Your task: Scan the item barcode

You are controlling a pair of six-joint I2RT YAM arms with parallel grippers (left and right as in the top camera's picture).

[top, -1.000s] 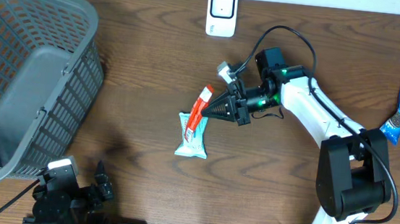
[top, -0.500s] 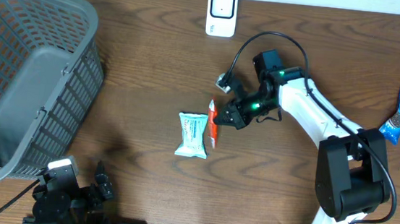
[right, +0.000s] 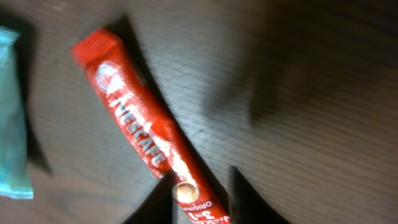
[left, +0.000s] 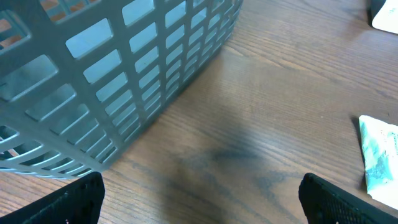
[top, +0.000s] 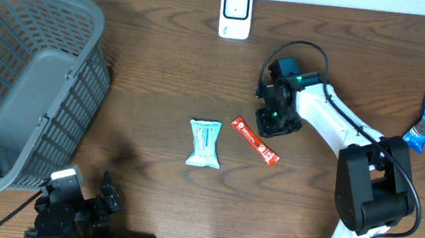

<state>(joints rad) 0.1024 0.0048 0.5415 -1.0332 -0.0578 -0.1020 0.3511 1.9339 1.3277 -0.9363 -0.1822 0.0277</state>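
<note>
Red foil catches the eye first: the coffee stick (top: 255, 140) lies flat on the wooden surface (top: 155, 68), brand name facing up, slanting away from the teal packet (top: 204, 143) just beside it and touching neither that nor any finger. The right end effector (top: 267, 124) hovers close over the stick's near end. In the wrist view its two dark fingers (right: 239, 193) stand a little apart with the stick running under the gap, so it is parted and pinching nothing. The left end effector (left: 202, 202) is raised by the grey basket (top: 31, 80), spread wide and empty.

To my eye the work is at the pick-up stage, with the scan itself not yet done. The white scanner (top: 236, 13) stands well apart at the far edge. No barcode shows on the upward face, so it is probably underneath. The next move calls for the fingers to drop either side of the narrow stick, close across its width, lift it, then turn the coded side toward the scanner's window.
</note>
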